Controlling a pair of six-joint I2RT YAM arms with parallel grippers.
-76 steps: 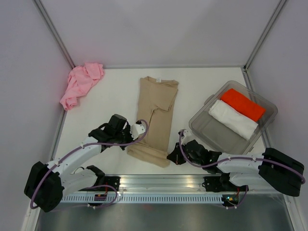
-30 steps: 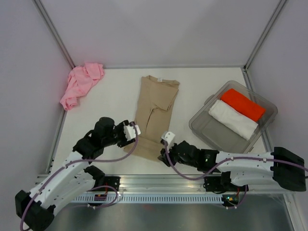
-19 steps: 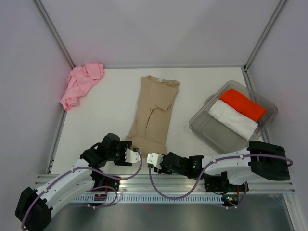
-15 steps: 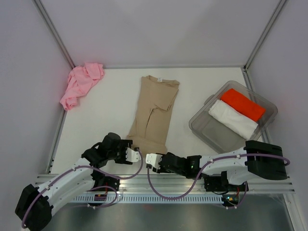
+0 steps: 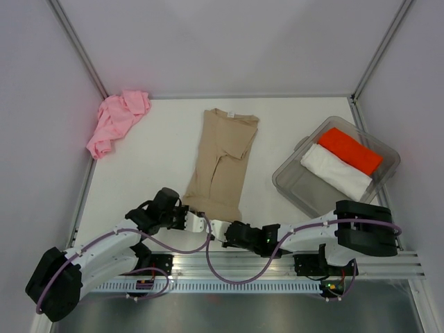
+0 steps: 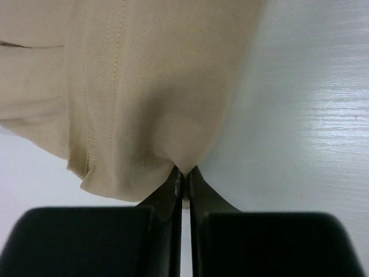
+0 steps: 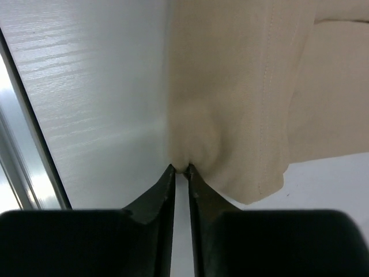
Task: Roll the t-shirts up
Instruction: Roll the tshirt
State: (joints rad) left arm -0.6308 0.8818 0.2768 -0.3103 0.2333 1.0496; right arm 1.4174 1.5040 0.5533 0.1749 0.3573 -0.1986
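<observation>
Hem secured: our left claw and right claw, the left only just shut, now clench the near edge of the tan t-shirt, flat on the tabletop left of the bin; rolling can go on, we judge.

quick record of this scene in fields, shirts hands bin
tan shirt: flat, folded narrow, mid-table, collar at the far end
pink shirt: crumpled in the far left corner
left hand: shut on the tan shirt's near hem, left side
right hand: shut on the same hem, right side
bin: clear, on the right, holds a folded red cloth and a folded white cloth
rolling: begun on the tan shirt, not yet on the pink one
</observation>
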